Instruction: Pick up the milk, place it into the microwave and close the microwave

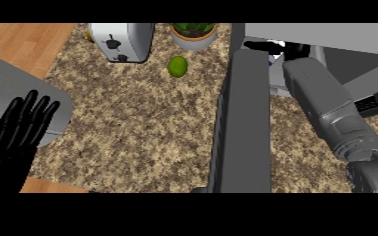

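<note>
Inside, right hand (275, 46) hides most of white-and-blue milk (276, 56).

On the bench (148, 130), a toaster (122, 41) is set at the back left, a potted plant (193, 34) to its right, a lime (177, 66) before them, and the microwave door (244, 125) further right.

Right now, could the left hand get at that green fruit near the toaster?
Probably yes. The left hand rests open at the view's left edge, and bare counter lies between it and the green fruit. The open microwave door stands further right, not in that path. Whether the arm stretches far enough, I cannot tell.
</note>
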Robot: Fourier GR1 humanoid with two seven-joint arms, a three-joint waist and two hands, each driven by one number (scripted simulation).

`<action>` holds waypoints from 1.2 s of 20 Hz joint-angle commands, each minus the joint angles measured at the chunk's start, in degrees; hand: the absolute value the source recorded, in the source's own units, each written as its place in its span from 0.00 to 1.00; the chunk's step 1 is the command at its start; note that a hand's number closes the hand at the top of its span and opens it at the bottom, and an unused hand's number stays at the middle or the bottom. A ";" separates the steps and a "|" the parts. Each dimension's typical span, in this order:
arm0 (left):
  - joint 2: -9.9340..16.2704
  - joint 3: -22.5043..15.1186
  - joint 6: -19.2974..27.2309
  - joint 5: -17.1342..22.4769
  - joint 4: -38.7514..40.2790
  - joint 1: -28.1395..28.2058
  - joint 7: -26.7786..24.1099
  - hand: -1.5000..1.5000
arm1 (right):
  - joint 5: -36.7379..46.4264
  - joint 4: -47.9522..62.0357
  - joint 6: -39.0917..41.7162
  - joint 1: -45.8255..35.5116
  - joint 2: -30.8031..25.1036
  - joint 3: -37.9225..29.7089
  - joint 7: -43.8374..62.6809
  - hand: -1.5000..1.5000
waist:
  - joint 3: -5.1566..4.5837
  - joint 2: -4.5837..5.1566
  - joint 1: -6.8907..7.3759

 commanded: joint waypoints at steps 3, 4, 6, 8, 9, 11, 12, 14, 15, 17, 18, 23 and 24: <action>-1.21 -1.90 0.11 -1.45 0.96 -0.55 -0.49 0.00 | -2.09 -0.23 5.54 -0.26 0.92 -2.01 -0.31 0.00 | 0.00 -0.22 -0.41; -0.35 -1.14 -0.17 -1.51 0.29 -0.43 -0.73 0.00 | -2.36 -0.15 4.95 0.16 1.09 -2.33 -0.34 0.00 | 0.00 -0.31 0.03; -0.18 -1.08 0.16 -1.69 1.91 -1.93 -0.54 0.00 | -2.42 -0.08 5.14 0.49 1.84 -2.42 -0.75 0.00 | -0.04 -0.08 -0.53; -0.28 -1.58 -0.07 -1.96 0.97 -1.31 -0.48 0.00 | -2.36 0.14 7.26 1.27 0.89 -2.38 -1.14 0.00 | -0.05 -0.66 -1.05; -0.90 -2.55 0.53 -2.68 -0.17 -1.61 -0.05 0.00 | -2.61 -0.14 6.66 1.18 0.20 -2.72 -1.19 0.00 | 0.05 -0.32 -0.57; -2.57 -4.57 0.38 -4.09 -0.56 0.26 -0.76 0.00 | -1.96 0.09 6.70 2.66 -0.47 -2.16 -2.32 0.00 | 0.02 -0.48 -0.62; -1.95 -4.08 0.42 -4.00 -0.21 -0.24 -0.41 0.00 | -2.03 0.18 5.70 2.99 0.87 -2.25 -2.55 0.00 | -0.02 -0.72 -0.90; -2.83 -4.90 1.12 -4.97 -0.98 0.49 -0.17 0.00 | -2.67 0.05 7.35 3.79 -0.40 -2.93 -2.85 0.00 | -0.02 -1.28 -1.80; -3.19 -5.02 0.90 -5.19 -0.39 0.90 -1.14 0.00 | -2.12 0.46 7.42 2.68 -0.79 -2.43 -1.49 0.00 | -0.10 -1.25 -1.44; -3.80 -6.36 1.47 -6.43 -0.94 0.44 -0.64 0.00 | -2.55 0.01 8.93 5.02 -1.95 -2.90 -3.83 0.00 | 0.04 -0.97 -2.07; -2.79 -5.25 0.83 -5.06 -0.21 0.53 -0.03 0.00 | -2.32 -0.04 8.27 3.28 -0.67 -2.67 -2.76 0.00 | -0.06 -1.34 -1.83; -4.34 -7.07 1.48 -7.08 0.32 -0.05 -1.72 0.00 | -3.34 -0.48 13.87 5.68 -2.10 -3.68 -5.66 0.00 | 0.00 -1.19 -2.42; -4.36 -8.32 2.34 -7.12 -0.04 -0.32 -0.74 0.00 | -3.37 -0.32 13.37 5.86 -0.53 -3.71 -5.85 0.00 | 0.00 -1.47 -2.73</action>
